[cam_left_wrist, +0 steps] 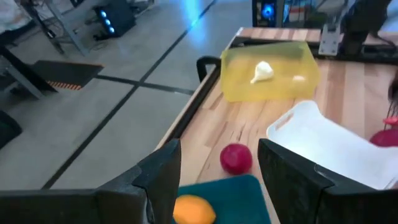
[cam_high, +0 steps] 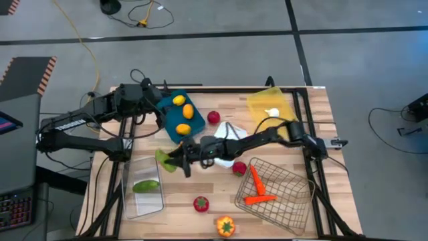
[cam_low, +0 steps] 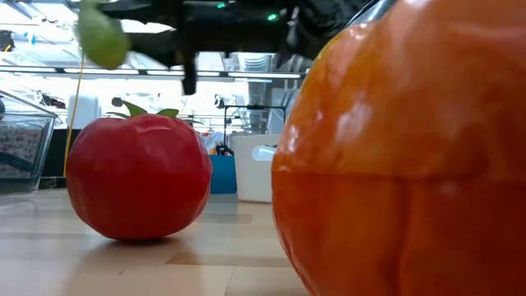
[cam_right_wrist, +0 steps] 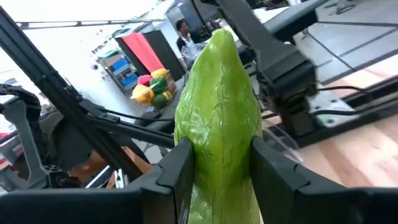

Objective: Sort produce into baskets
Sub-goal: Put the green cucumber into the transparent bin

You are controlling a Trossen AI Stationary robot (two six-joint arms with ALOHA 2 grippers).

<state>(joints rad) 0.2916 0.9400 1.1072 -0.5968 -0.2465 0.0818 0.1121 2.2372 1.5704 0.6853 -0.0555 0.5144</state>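
The right gripper (cam_high: 168, 159) is carrying a green toy cucumber (cam_high: 164, 159), fingers clamped on it, beside the clear plastic bin (cam_high: 127, 194); it probably belongs there with the other cucumber (cam_high: 146, 186); the left gripper (cam_left_wrist: 217, 180) is waiting with fingers apart over the teal tray (cam_high: 170, 127).

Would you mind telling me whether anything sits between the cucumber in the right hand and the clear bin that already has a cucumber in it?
Nothing visible does. The right hand holds the cucumber just beside the clear bin, with only bare table between.
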